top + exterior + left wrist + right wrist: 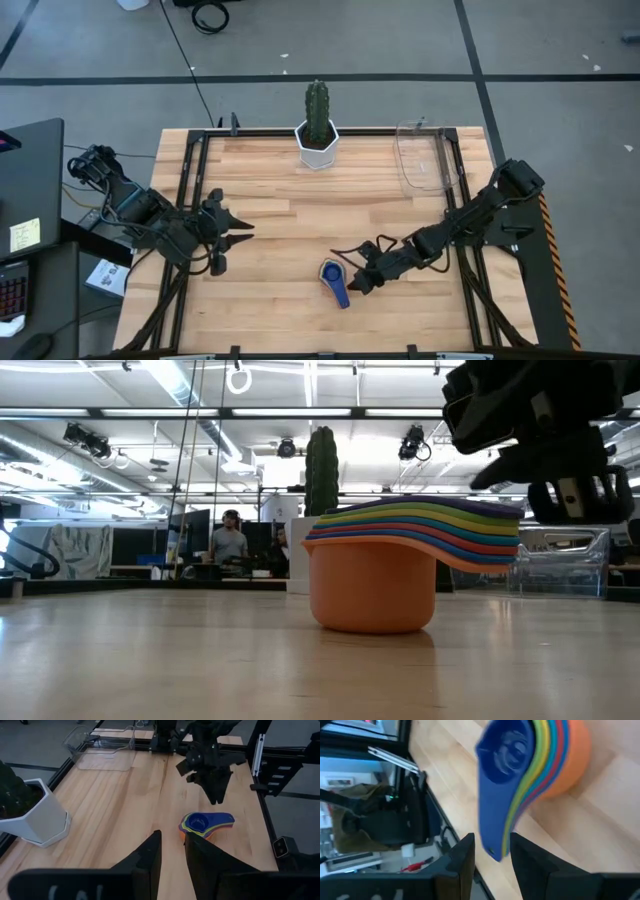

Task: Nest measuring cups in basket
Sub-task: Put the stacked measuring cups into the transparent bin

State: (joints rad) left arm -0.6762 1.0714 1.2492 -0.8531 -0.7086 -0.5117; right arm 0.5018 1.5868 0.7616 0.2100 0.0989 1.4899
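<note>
Just beyond the right gripper's [362,281] fingers, the measuring cups [335,281] sit stacked on the tabletop [280,230], blue on top, orange at the bottom, handles fanned toward those fingers. They're parted and grasping nothing, tips flanking the handle ends in the right wrist view. Well behind that gripper, the clear basket [422,157] waits at the far edge, near the cactus pot [317,144]. Off to the side, the left gripper [240,234] hovers, fingers released.

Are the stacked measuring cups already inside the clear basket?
No. In the high view the measuring cups sit nested on the bare wood near the table's front edge, while the basket stands apart at the far right corner.
</note>
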